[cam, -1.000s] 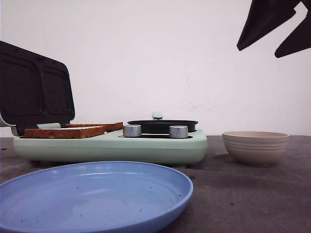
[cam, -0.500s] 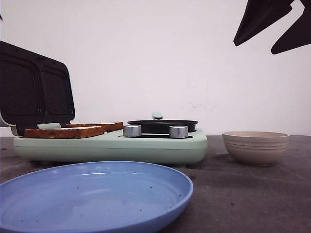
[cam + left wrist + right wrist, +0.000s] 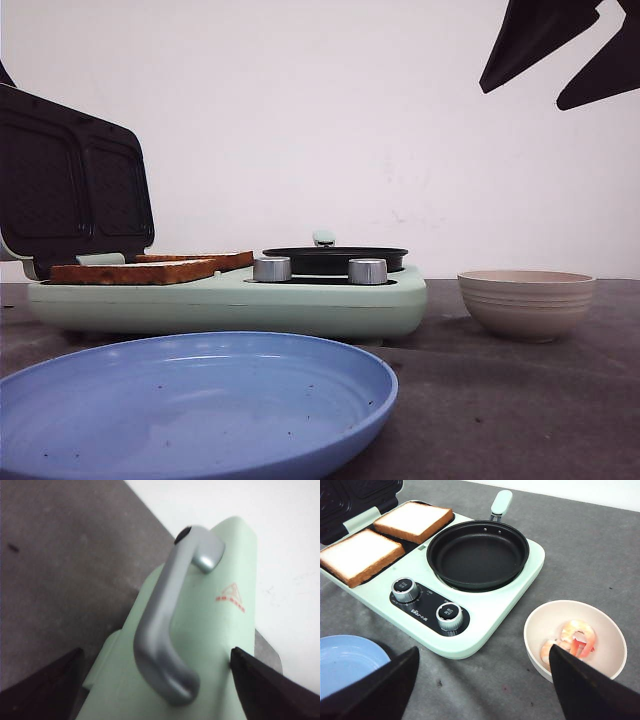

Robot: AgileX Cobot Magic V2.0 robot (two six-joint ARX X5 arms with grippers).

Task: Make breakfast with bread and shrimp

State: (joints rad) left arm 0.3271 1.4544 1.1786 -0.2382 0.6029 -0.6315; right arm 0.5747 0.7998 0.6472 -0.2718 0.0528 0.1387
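— Since both slices of bread [image 3: 385,540] lie flat on the sandwich plates, how should the lid [image 3: 200,645] be closed?

— Left gripper [image 3: 155,690], spread wide about the handle [image 3: 167,625], should seat squarely first. Right gripper [image 3: 482,680] hangs wide above the bowl [image 3: 535,630].

— Bread condition?

— Square, white-faced, crusts golden-brown, side by side.

Lab tabletop [image 3: 500,400], bare white wall [image 3: 350,120]

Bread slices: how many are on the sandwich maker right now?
2. One bread slice lies on the grill plate nearer the knobs; the other bread slice lies beside it, farther back, next to the frying pan. None appear hidden.
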